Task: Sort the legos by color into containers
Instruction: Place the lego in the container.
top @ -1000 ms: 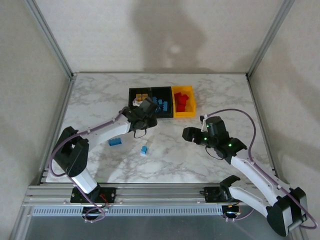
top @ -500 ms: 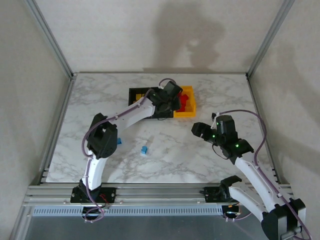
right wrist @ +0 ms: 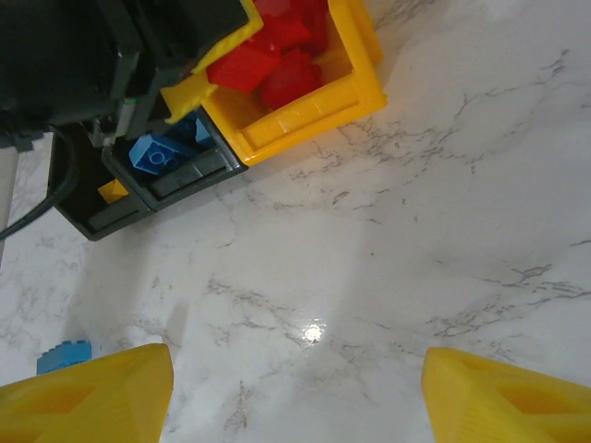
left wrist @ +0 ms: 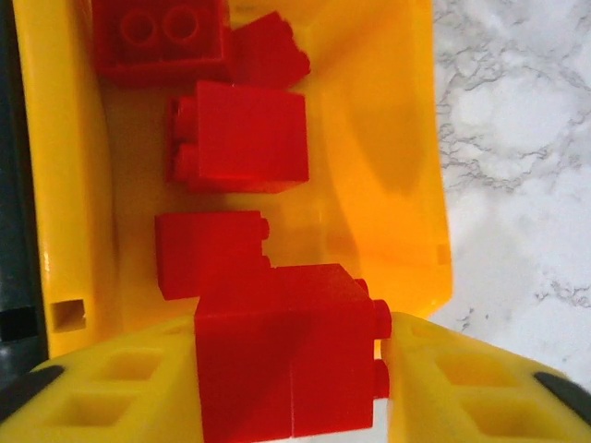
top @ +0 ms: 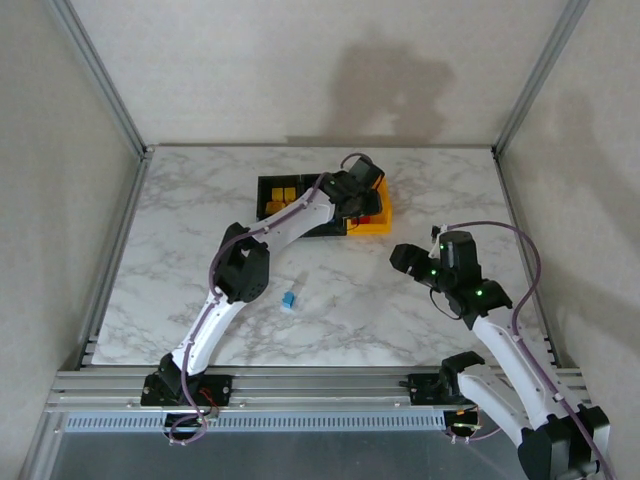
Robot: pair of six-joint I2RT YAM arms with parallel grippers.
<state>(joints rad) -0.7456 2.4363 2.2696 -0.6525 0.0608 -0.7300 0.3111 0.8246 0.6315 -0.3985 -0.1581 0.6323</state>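
Observation:
My left gripper [top: 358,196] hangs over the yellow-orange container [top: 379,222] at the right end of the row. Its jaws are shut on a red lego [left wrist: 286,355], with the studs against the right finger [left wrist: 462,378]. Several more red legos [left wrist: 245,134] lie in that bin [left wrist: 392,138] below it. The two black containers [top: 277,190] hold yellow legos [top: 285,194] and blue legos [right wrist: 152,155]. One blue lego [top: 288,300] lies loose on the marble. My right gripper [top: 405,258] hovers open over bare marble [right wrist: 295,378], right of the bins.
The left arm's elbow [top: 243,272] rests low over the table's left middle. A metal frame and walls close in the table on all sides. Open marble lies in front of and to the right of the bins.
My left gripper has swung from in front of the black bins across to above the yellow-orange bin with the red lego in it. My right gripper has drifted slightly right.

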